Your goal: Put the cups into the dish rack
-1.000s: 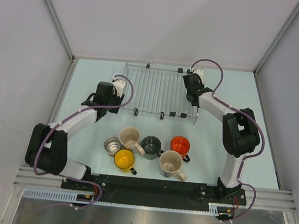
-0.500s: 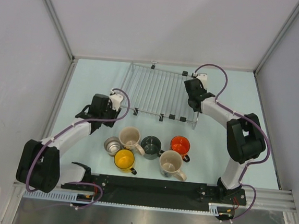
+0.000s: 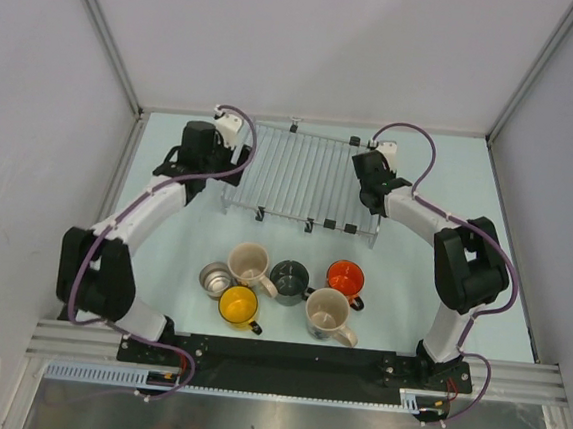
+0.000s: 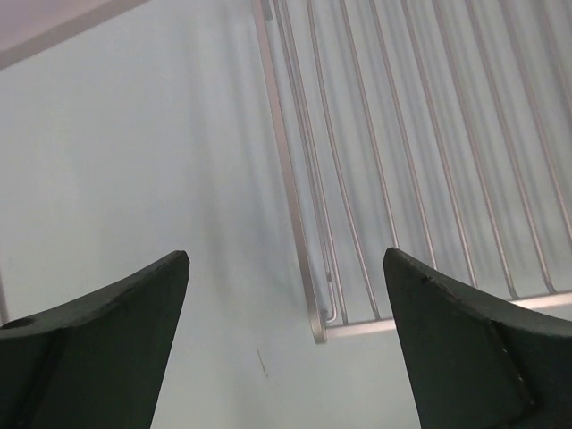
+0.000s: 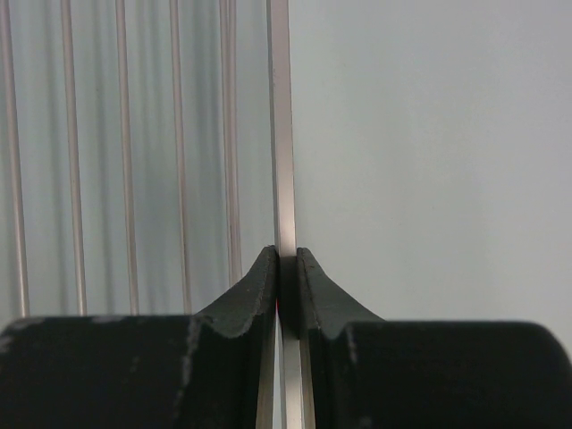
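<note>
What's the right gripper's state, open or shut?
Shut on the dish rack: in the right wrist view the fingers of the right gripper pinch its edge rail, with no gap visible.

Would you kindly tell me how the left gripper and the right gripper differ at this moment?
The left gripper is open and holds nothing; the right gripper is shut on the dish rack, pinching its right edge rail. The left gripper hangs above the rack's left rail near a corner, apparently clear of it; the right gripper touches the rack. Both are at the rack, away from the cups.
</note>
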